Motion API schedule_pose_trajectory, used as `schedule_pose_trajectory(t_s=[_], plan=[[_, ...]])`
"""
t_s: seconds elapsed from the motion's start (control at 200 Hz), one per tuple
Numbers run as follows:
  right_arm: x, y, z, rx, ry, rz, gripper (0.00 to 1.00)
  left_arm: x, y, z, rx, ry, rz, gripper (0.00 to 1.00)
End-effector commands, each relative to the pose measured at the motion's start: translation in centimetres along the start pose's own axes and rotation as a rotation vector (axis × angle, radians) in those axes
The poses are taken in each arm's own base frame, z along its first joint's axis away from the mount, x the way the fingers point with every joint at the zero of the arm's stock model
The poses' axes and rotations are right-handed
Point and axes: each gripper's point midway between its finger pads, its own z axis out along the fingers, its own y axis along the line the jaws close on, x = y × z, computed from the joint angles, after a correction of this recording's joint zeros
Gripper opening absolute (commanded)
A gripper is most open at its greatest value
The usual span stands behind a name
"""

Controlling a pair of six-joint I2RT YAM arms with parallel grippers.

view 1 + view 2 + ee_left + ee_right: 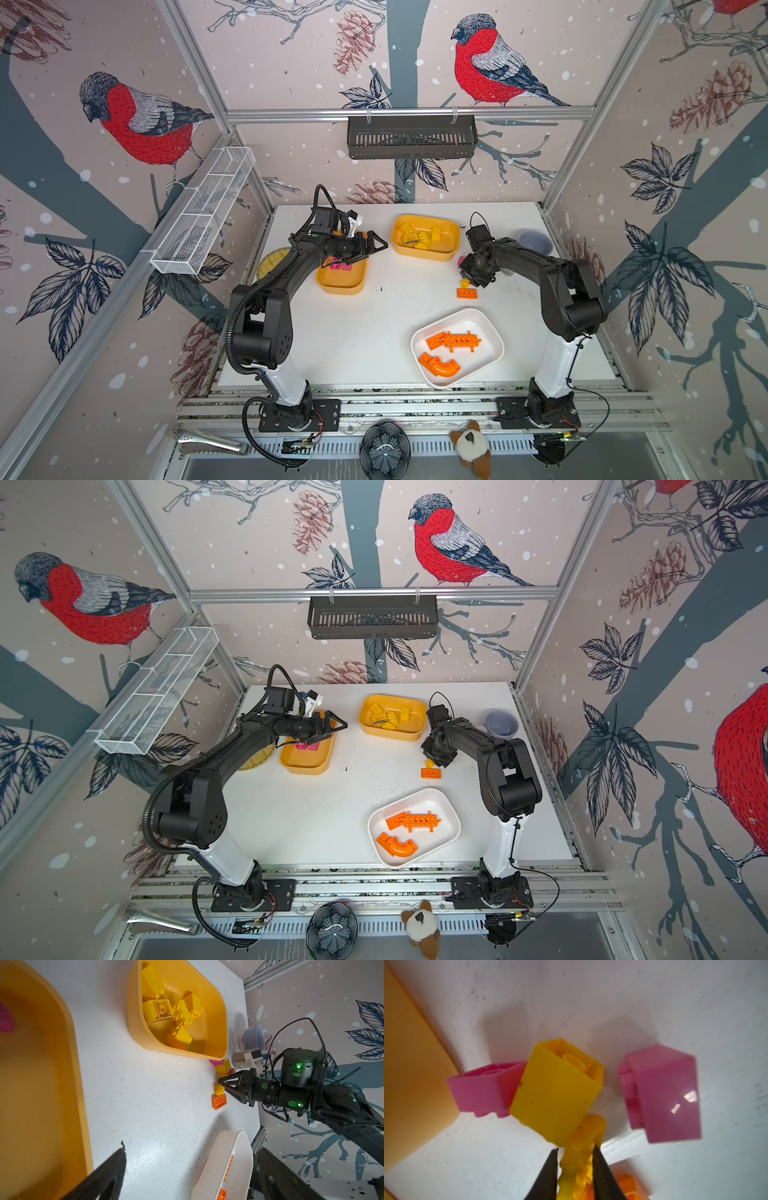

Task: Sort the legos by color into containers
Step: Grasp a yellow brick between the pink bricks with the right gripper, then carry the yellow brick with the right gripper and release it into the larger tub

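White table (353, 332) — right claw (575, 1148) pinches yellow brick (581, 1138), 2 pink bricks (481, 1088) crowding close; left claw (376, 248) gapes.

Three tubs share the table (374, 345): the left tub (340, 292) at the far left with a few bricks (340, 266) in it, the far tub (424, 254) behind the centre holding a heap, and the near tub (465, 322) at the near right holding several more. Between the far tub and the near tub, right of centre, loose bricks (222, 1068) lie on the bare table, a small brick (464, 283) just behind a flat brick (466, 293). A bowl (536, 243) stands at the far right, and a plate (272, 259) lies left of the left tub, at the table's left edge.
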Motion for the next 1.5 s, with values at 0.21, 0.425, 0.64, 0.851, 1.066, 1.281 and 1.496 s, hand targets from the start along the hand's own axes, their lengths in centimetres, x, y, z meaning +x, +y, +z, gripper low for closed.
schedule_pose_trajectory(t_s=[0.21, 0.425, 0.64, 0.851, 1.066, 1.281, 1.496], plan=[[1.2, 0.6, -0.1, -0.004, 0.024, -0.01, 0.19, -0.1, 0.1, -0.1, -0.014, -0.002, 0.026, 0.97], [1.5, 0.8, -1.2, -0.008, 0.013, -0.025, 0.17, -0.3, 0.0, 0.0, -0.007, -0.001, 0.028, 0.97], [1.5, 1.2, -2.3, -0.014, -0.008, -0.047, 0.16, -0.4, 0.0, 0.0, -0.007, 0.002, 0.033, 0.97], [1.7, 3.3, -4.9, -0.052, -0.023, -0.081, 0.17, -0.3, 0.0, -0.1, -0.013, 0.009, 0.045, 0.97], [-1.4, 9.5, -8.6, -0.171, -0.133, -0.16, 0.17, -1.0, -1.1, -0.4, 0.021, -0.008, 0.052, 0.97], [-6.2, 15.3, -10.1, -0.271, -0.262, -0.22, 0.17, -1.9, -2.2, -0.6, 0.059, -0.03, 0.052, 0.97], [-8.8, 17.3, -7.1, -0.271, -0.272, -0.24, 0.17, -2.1, -2.4, -0.9, 0.05, -0.041, 0.056, 0.97]])
